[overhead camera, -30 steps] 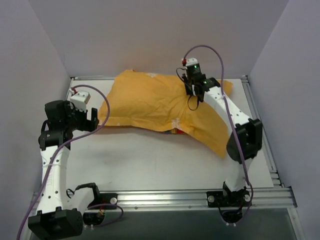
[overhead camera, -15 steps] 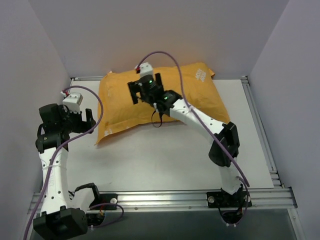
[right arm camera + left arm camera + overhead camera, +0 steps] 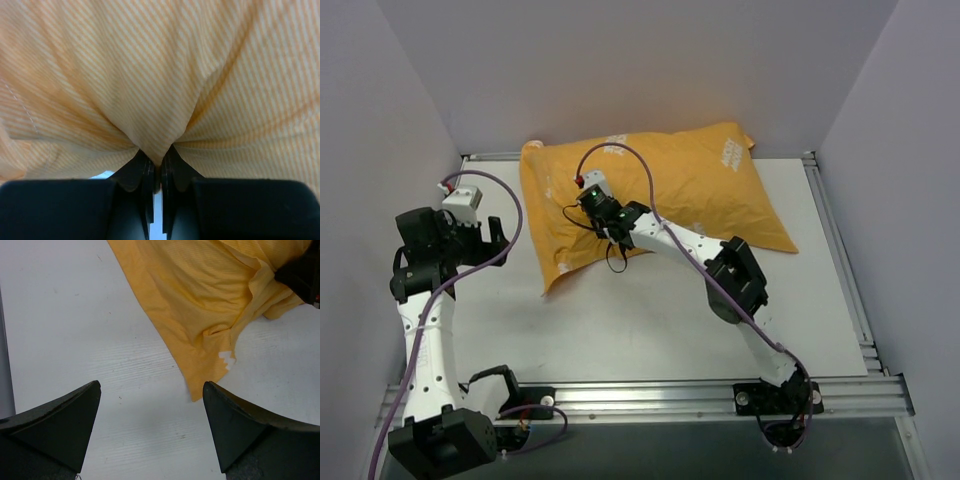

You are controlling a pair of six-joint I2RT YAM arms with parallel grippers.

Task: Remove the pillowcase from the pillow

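The orange-yellow pillowcase (image 3: 670, 190) lies across the back of the table, loose, with white lettering near its far right corner. The white pillow is not in view. My right gripper (image 3: 588, 205) is shut on a pinch of the pillowcase near its left end; in the right wrist view the striped orange fabric (image 3: 160, 75) bunches into the closed jaws (image 3: 157, 165). My left gripper (image 3: 500, 238) is open and empty, to the left of the case. In the left wrist view its gap (image 3: 150, 410) is over bare table, with the case's loose corner (image 3: 205, 375) just ahead.
The white table (image 3: 620, 320) is walled by grey panels on the left, back and right. A metal rail (image 3: 650, 395) runs along the near edge. The right arm stretches diagonally across the table's middle.
My right gripper has moved leftward and toward me, and has closed on the pillowcase near its left end. The left arm has barely moved.
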